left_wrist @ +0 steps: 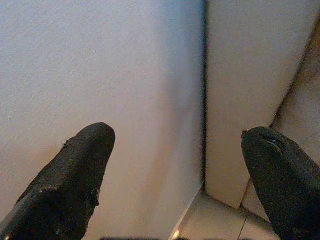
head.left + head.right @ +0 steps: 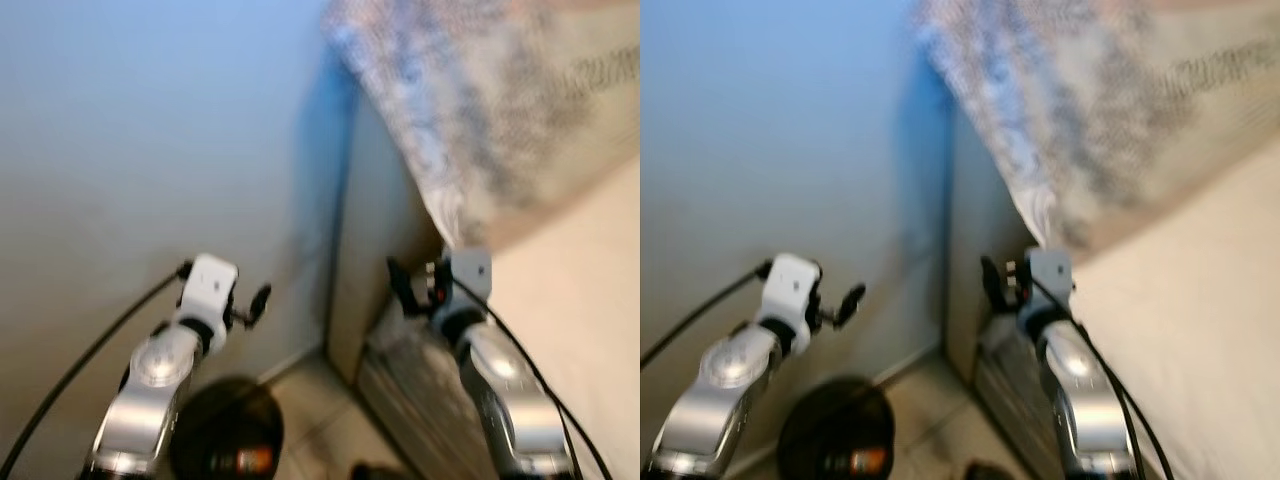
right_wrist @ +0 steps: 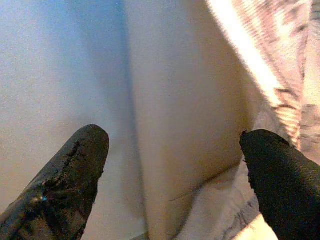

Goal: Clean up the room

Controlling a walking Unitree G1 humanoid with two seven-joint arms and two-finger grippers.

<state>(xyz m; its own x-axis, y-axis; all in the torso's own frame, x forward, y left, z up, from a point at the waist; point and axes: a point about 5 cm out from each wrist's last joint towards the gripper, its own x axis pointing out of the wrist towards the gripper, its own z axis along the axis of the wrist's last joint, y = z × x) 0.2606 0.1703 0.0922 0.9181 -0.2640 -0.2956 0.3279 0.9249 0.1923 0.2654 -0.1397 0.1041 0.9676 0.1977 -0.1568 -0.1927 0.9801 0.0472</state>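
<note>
Both eye views are blurred. My left gripper [image 2: 256, 300] is raised in front of a pale wall [image 2: 150, 140], open with nothing between its fingers [image 1: 75, 170]. My right gripper [image 2: 408, 285] is held up beside a beige bed panel [image 2: 372, 250], also open and empty [image 3: 172, 142]. A grey-and-white patterned blanket [image 2: 470, 110] hangs over the top corner of the bed. The cream bed surface [image 2: 585, 300] stretches away on the right.
A round black object [image 2: 228, 432] with an orange mark sits on the tiled floor [image 2: 322, 410] below my left arm, close to the wall. A narrow dark gap [image 1: 204, 100] runs between wall and bed panel. Black cables trail from both arms.
</note>
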